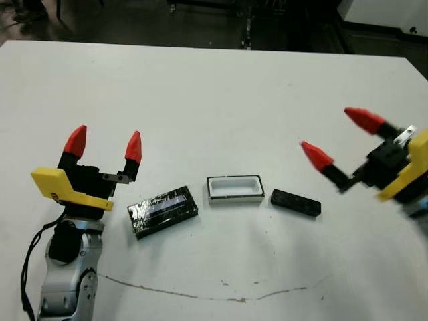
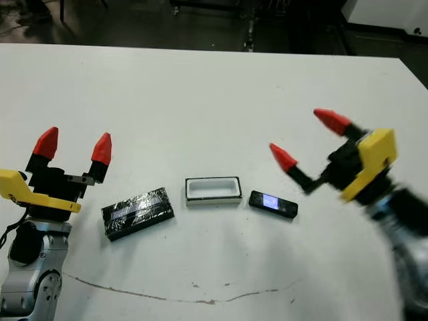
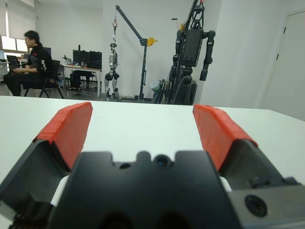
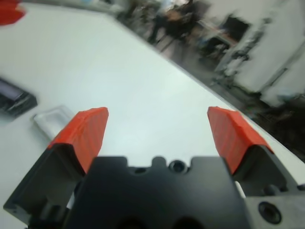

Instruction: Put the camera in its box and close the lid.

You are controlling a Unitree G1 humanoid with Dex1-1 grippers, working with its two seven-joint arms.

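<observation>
Three things lie in a row on the white bench (image 1: 214, 87). The shiny black lid (image 1: 163, 211) is on the left. The box (image 1: 234, 188) sits in the middle, white inside. The camera (image 1: 295, 202) lies flat just right of the box, not in it. The left gripper (image 1: 105, 144) is near the lid, fingers spread wide. The right gripper (image 1: 340, 137) is up above the camera, fingers spread wide too. Neither one holds anything.
</observation>
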